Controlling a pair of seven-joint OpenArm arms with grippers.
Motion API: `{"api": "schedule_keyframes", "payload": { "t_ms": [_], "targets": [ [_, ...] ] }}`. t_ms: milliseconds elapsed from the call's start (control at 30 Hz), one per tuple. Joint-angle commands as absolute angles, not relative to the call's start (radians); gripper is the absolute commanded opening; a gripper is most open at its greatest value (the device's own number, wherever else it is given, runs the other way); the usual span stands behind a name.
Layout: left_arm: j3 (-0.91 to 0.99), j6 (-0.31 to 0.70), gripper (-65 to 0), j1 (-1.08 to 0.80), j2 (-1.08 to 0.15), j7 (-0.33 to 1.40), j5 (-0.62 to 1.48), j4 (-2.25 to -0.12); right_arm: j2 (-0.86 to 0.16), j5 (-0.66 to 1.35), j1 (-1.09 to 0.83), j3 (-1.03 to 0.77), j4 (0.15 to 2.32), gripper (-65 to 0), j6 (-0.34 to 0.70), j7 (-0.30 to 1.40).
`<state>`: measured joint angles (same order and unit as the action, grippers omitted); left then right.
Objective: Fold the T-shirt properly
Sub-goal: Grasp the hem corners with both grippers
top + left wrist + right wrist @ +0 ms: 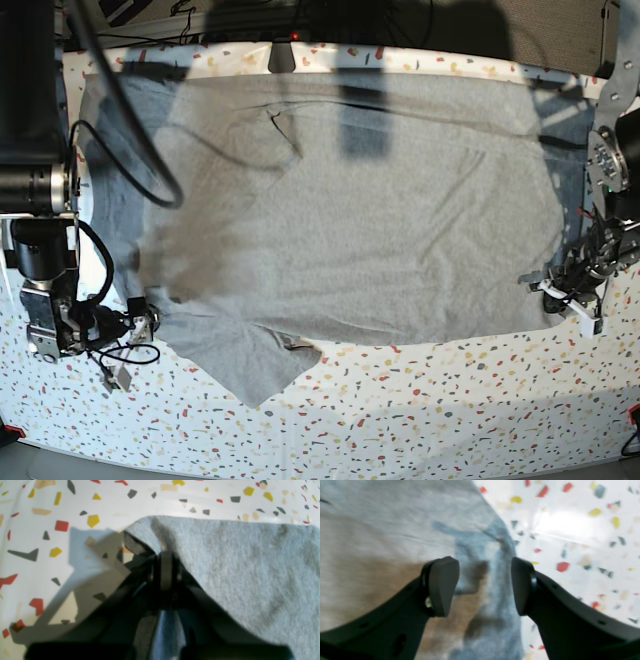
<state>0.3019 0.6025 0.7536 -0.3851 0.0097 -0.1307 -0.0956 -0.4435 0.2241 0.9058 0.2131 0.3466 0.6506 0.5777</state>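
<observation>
The T-shirt (pixel 350 210) lies spread across the table (pixel 450 400), plain grey side up, covering most of the white, speckled top; one sleeve hangs toward the near edge as a pointed flap, and a few creases run across the chest; shadows from the arms fall over its far part.

The left hand (pixel 166 562) sits at a corner of the shirt's edge, on the right of the base view; in the left wrist view its black fingers (pixel 166 570) are drawn tight together with grey cloth bunched between them, so it is pinching the T-shirt (pixel 237 567); the fabric puckers at the pinch, and the corner folds back a little to show a darker underside; the table (pixel 50 542) lies bare beside it.

The right hand (pixel 485 586) is at the opposite side, on the left of the base view; its two dark pads (pixel 443 585) stand well apart with nothing between them, open above the T-shirt (pixel 382 530) where its edge meets the table (pixel 570 530); its shadow falls on the cloth below.
</observation>
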Motion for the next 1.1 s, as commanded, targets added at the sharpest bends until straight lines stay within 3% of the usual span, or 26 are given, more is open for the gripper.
{"api": "schedule_keyframes", "payload": {
  "t_ms": [0,367,500,1067],
  "targets": [
    [0.305,0.606,-65.0,0.780,-0.397,0.011,-0.131,-0.104,-0.451,0.212,0.950,0.211,0.350,-28.4,0.642,0.557],
    [0.305,0.606,-65.0,0.781,-0.397,-0.009,-0.131,-0.104,-0.443,0.149,0.897,0.211,0.339,-31.7,0.596,0.507],
    [0.305,0.606,-65.0,0.780,-0.397,-0.009,-0.131,-0.104,-0.445,0.041,0.889,0.211,0.339,-31.6,0.540,0.466],
    [0.305,0.606,-65.0,0.748,-0.397,-0.027,-0.131,-0.104,-0.448,0.030,0.832,0.211,0.337,-31.6,0.529,0.339]
  ]
}}
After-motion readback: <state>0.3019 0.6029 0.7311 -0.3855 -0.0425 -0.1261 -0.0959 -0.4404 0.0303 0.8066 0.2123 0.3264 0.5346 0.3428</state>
